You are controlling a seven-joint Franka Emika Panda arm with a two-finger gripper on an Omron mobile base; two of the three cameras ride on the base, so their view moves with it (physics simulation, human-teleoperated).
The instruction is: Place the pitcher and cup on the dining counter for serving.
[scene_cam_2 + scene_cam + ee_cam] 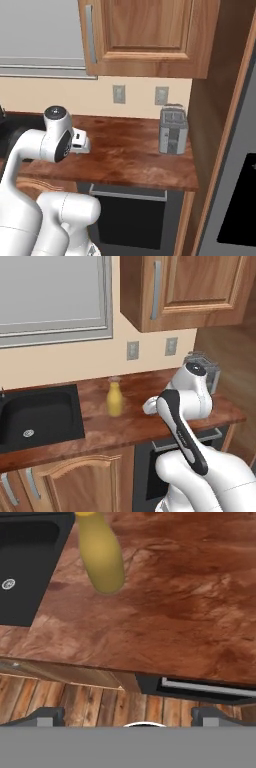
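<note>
the carafe-shaped clear glass pitcher [115, 399] with yellow-orange contents is standing upright on the reddish-brown wood worktop [130, 423], just to the right of the black sink [40, 416] and below two grey wall outlets [132, 350]. the white arm's two-finger gripper [127, 717] is hovering over the worktop's front edge, its dark fingertips [45, 716] spread as wide as they go and holding nothing, well apart from the pitcher. a silver two-slot toaster [173, 130] is sitting at the worktop's far right end, clear of the pitcher. wooden wall cabinets [150, 37] are hanging above, and a dark oven front [131, 215] is showing under the worktop
</note>
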